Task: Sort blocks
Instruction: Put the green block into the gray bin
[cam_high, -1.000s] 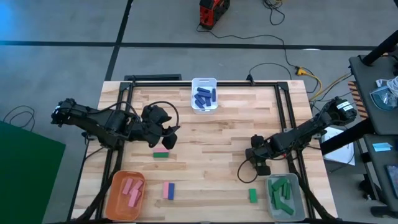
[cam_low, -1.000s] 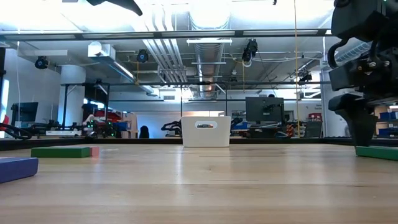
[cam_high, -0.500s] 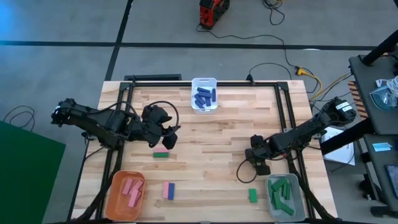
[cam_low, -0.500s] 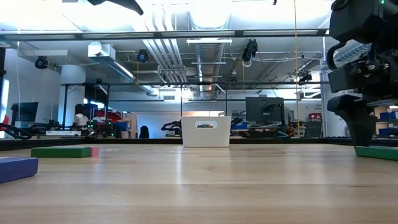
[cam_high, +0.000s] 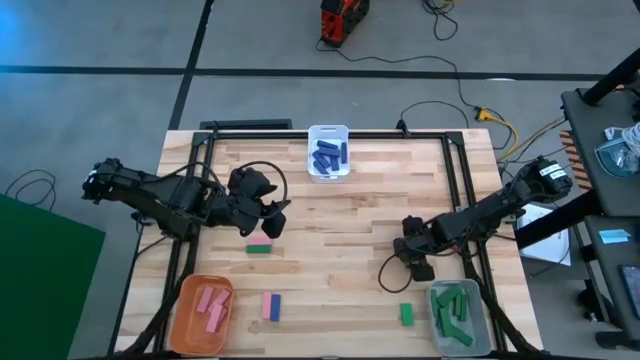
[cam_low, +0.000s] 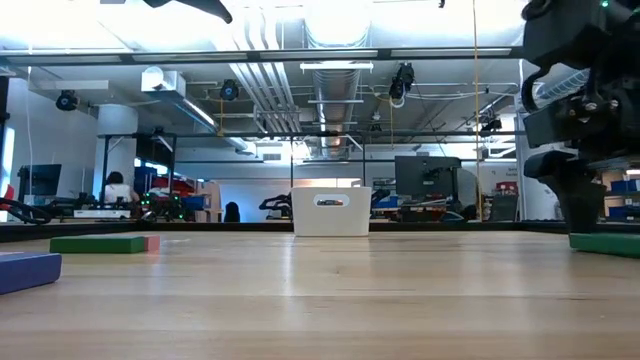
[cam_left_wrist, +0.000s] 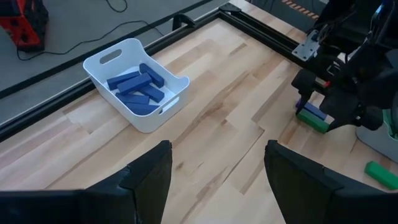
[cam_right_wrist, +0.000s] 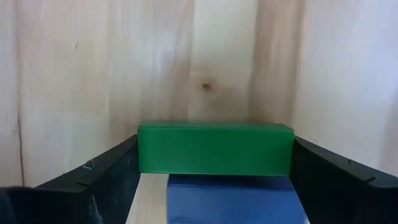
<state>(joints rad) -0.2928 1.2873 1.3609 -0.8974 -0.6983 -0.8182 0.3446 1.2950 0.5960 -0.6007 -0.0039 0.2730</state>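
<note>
The right claw (cam_high: 420, 268) is down at the table (cam_high: 350, 215), low on its right side, and its wrist camera shows a green block (cam_right_wrist: 215, 148) lying crosswise between the two dark fingers (cam_right_wrist: 106, 174), with a blue block (cam_right_wrist: 233, 198) pressed up just beside it. The fingers bracket the green block's ends, but I cannot tell whether they are squeezing it or only framing it. I'd judge this to be the moment of picking, aimed at the grey bin (cam_high: 456, 314) of green pieces just nearby. Lifting the green one cleanly calls for a firm close on its ends and a straight rise, so the blue neighbour is not dragged along. The left claw (cam_high: 268, 218) hangs above the table's left half, spread wide and carrying nothing, with another green block (cam_high: 259, 249) on the wood just below it. A pink and blue pair (cam_high: 270, 306) lies beside the orange bin (cam_high: 203, 313), a loose green block (cam_high: 407, 314) sits near the grey one, and the white bin (cam_high: 329, 152) at the far edge holds blues.
</note>
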